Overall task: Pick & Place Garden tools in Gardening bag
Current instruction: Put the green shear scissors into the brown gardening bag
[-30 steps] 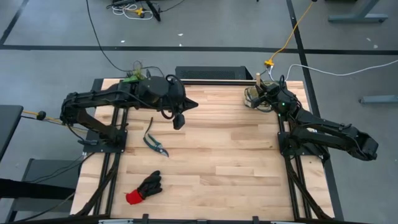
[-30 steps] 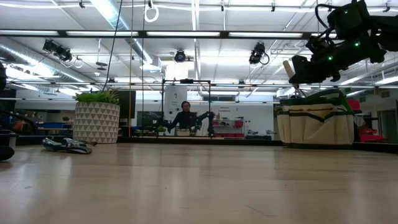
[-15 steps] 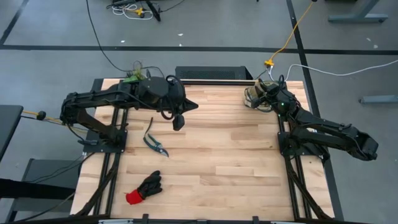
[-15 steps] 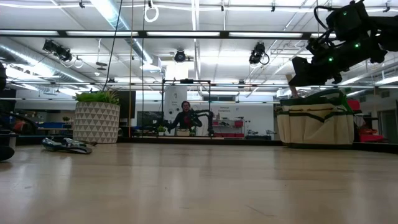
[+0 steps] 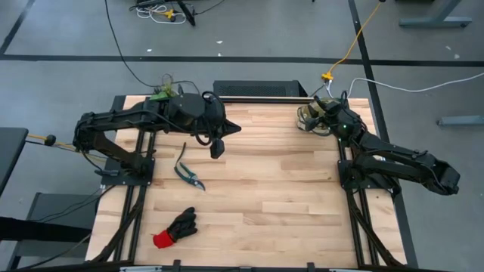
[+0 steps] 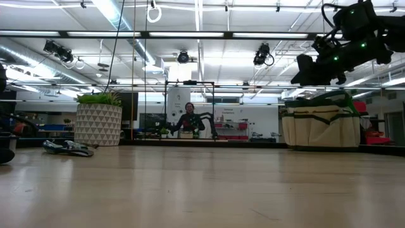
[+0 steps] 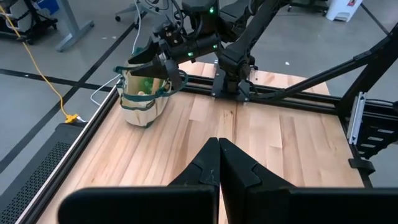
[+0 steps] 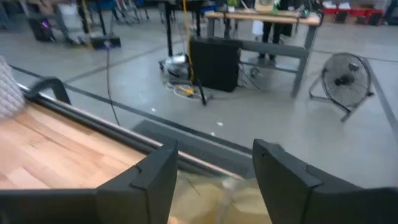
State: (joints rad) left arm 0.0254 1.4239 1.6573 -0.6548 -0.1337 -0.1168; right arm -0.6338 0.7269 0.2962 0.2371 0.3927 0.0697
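The right gripper (image 5: 316,113), fingers apart and empty, hovers over the gardening bag (image 5: 306,119) at the table's (image 5: 265,196) 1 o'clock edge. The left gripper (image 5: 217,148), pinched closed, waits near centre. The pruning shears (image 5: 188,171) and glove (image 5: 175,228) lie at 8 o'clock, apparently in open space.

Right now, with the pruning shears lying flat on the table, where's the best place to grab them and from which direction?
Probably from straight above, across the pruning shears' handles: they lie flat and clear of the black glove, so there's room around them.
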